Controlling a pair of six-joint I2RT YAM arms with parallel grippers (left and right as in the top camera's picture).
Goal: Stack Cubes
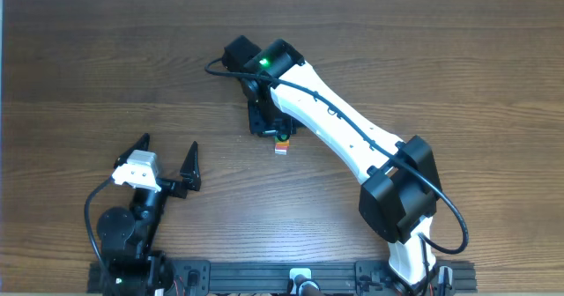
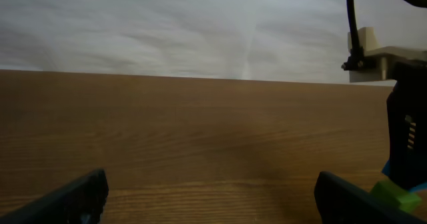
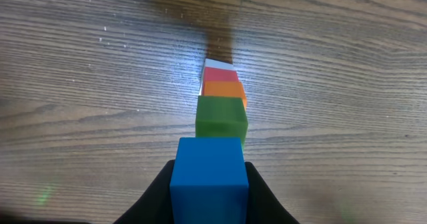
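while above the green cube (image 3: 222, 117), blue cube (image 3: 209, 177) between right fingers (image 3: 155, 199)

- The cube stack (image 1: 282, 145) stands mid-table; the right gripper (image 3: 210, 192) clamps a blue cube (image 3: 209, 167) over it, closing off the way in from above.
- The right arm (image 1: 344, 129) bars the near-right side.
- Bare table (image 1: 88, 58) lies free to the left and far side.

The right arm (image 1: 344, 133) was stretched forward, the right gripper (image 1: 271, 124) clamped on a blue cube (image 3: 208, 174). The left gripper (image 1: 167, 151) was parked near its base, fingers spread wide.
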